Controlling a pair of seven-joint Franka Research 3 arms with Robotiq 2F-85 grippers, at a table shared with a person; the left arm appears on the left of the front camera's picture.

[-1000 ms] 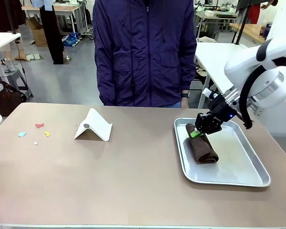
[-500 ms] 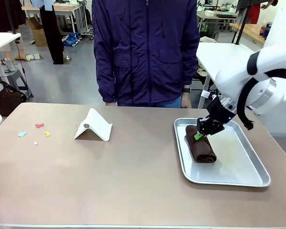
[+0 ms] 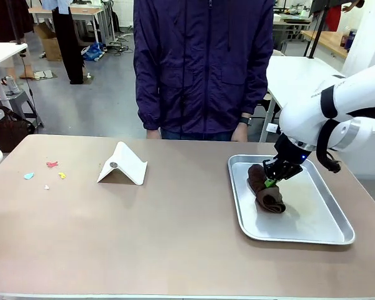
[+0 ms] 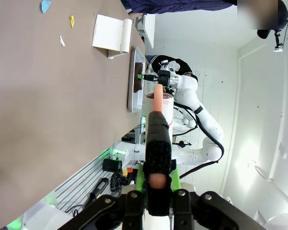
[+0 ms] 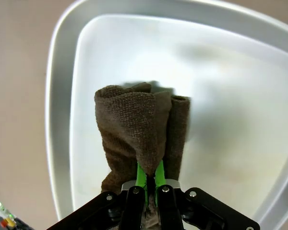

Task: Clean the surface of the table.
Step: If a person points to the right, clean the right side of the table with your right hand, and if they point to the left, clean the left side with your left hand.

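Risk: slip | right gripper (image 3: 272, 182) clamped on thin cloth (image 3: 267, 195) fold in tray (image 3: 312, 232), 3 o'clock on bench (image 3: 144, 237) | lifting may drop cloth or drag tray | left gripper (image 4: 157, 103) closed on black-handled tool | scraps (image 3: 47, 175) at 9 o'clock

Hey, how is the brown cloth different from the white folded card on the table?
The brown cloth is dark and bunched; the white folded card is pale, with flat faces. The cloth lies in the silver tray; the card stands tent-like straight on the table. The right gripper pinches the cloth; nothing touches the card. Both are folded.
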